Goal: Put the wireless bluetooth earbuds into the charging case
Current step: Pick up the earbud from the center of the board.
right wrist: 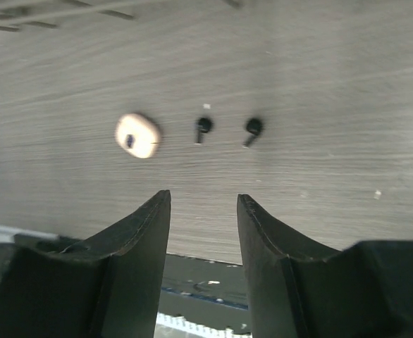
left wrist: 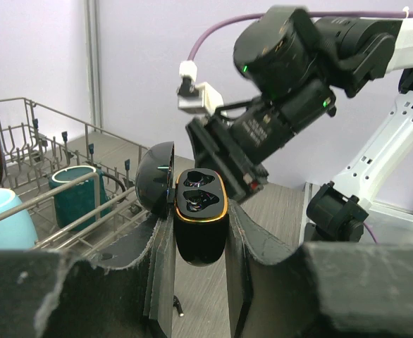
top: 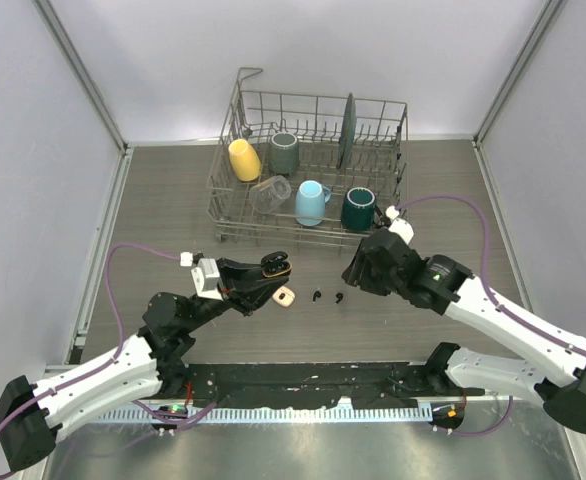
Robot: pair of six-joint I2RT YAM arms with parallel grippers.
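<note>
My left gripper (left wrist: 199, 232) is shut on a black charging case (left wrist: 200, 215) with a gold rim; its lid is open and its two wells are empty. It also shows in the top view (top: 271, 267), held above the table. Two black stemmed earbuds (top: 318, 297) (top: 338, 297) lie on the table just right of it; in the right wrist view they lie side by side (right wrist: 203, 127) (right wrist: 252, 128). One shows below the case in the left wrist view (left wrist: 178, 307). My right gripper (right wrist: 203, 204) is open and empty, hovering above the earbuds (top: 363, 270).
A cream-white case-like piece (top: 285, 297) lies on the table left of the earbuds, also in the right wrist view (right wrist: 137, 135). A wire dish rack (top: 228, 200) at the back holds yellow, grey, light-blue and dark-green mugs, a glass and a plate.
</note>
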